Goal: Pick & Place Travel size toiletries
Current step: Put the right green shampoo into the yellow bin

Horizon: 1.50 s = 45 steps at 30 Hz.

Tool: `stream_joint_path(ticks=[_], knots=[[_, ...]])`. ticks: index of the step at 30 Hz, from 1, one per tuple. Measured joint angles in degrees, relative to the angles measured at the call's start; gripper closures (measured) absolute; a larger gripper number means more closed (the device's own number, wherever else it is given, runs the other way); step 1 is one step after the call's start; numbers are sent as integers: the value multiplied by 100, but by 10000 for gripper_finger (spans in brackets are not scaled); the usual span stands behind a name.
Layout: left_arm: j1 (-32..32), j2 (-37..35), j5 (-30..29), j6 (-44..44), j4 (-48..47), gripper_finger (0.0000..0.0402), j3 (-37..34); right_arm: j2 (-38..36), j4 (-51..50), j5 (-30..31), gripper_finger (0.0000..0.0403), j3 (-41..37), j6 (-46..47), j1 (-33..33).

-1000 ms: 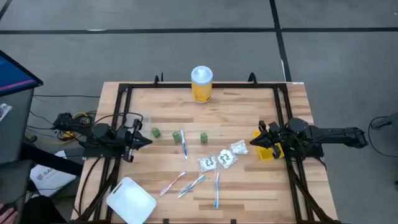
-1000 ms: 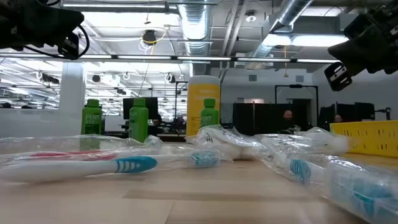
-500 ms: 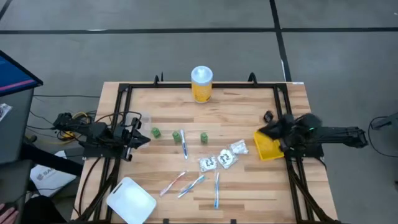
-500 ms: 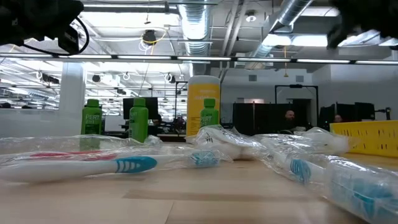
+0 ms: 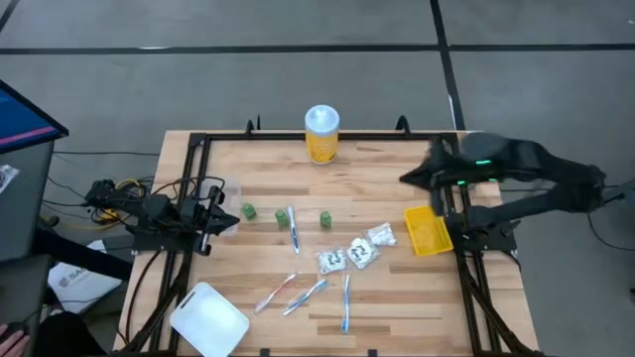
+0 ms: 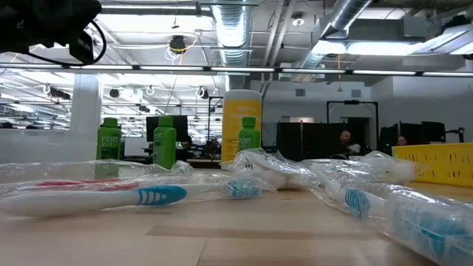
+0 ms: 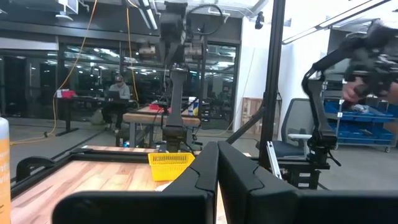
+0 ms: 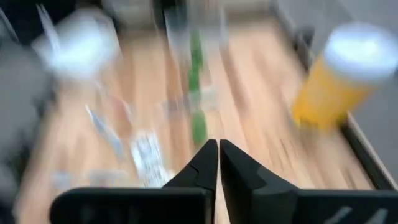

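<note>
The travel size toiletries lie loose in the middle of the wooden table. There are three small green bottles standing upright, and slim toothbrushes (image 5: 293,228) (image 5: 346,302) (image 5: 275,293) and white printed packets (image 5: 331,260) (image 5: 361,254) (image 5: 381,236) flat on the wood. My left gripper (image 5: 236,220) (image 7: 217,163) is shut at the table's left side, just left of the first green bottle. My right gripper (image 5: 405,179) (image 8: 219,157) is shut and raised high over the right side, slanting down toward the items. Neither holds anything.
A yellow basket (image 5: 429,230) (image 6: 436,161) stands at the right, below my raised right arm. A tall yellow jar with a white lid (image 5: 321,134) (image 6: 242,127) stands at the far edge. A white flat piece (image 5: 208,319) lies at the near left corner. A black frame (image 5: 327,139) rims the table.
My right gripper has risen quickly from beside the yellow basket to high above the table, drifting toward the far edge. It has tipped from level to slanting down and stayed shut. It has left the low view. The toiletries lie as before.
</note>
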Motion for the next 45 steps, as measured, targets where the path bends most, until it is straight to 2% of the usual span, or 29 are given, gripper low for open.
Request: stream_joint_path(ticks=[2, 5, 6, 7, 9, 11, 13, 16, 21, 23, 28, 45], knots=[[0, 0, 1, -1, 2, 402, 0, 890, -14, -3, 379, 494, -205, 0], [0, 20, 4, -2, 11, 401, 0, 1787, -501, -166, 346, 732, -701, 41], [0, 22, 4, -2, 9, 401, 0, 2145, -310, -258, 331, 860, -834, 52], [0, 16, 25, 0, 10, 401, -2, 2418, 102, -374, 314, 958, -938, 79], [0, 94, 60, -2, 93, 402, 5, 2908, -161, -483, 275, 984, -1098, 79], [0, 107, 149, 1, 2, 401, 2, 3479, 330, -498, 231, 1142, -1124, 76], [0, 242, 187, 0, 132, 402, 11, 3989, 233, -493, 189, 1202, -1054, 64], [0, 345, 268, 0, 112, 401, 3, 4640, 370, -492, 148, 1471, -1022, 24], [0, 511, 352, 3, 177, 402, 2, 5346, 337, -459, 141, 1859, -1022, 20], [0, 536, 358, 21, 140, 401, 2, 5505, 123, -464, 144, 1998, -1029, 35], [0, 511, 352, 164, 133, 401, 2, 5748, 372, -451, 149, 2185, -1067, 78], [0, 754, 345, 192, 162, 402, 0, 5848, 461, -418, 149, 2143, -1019, -164]])
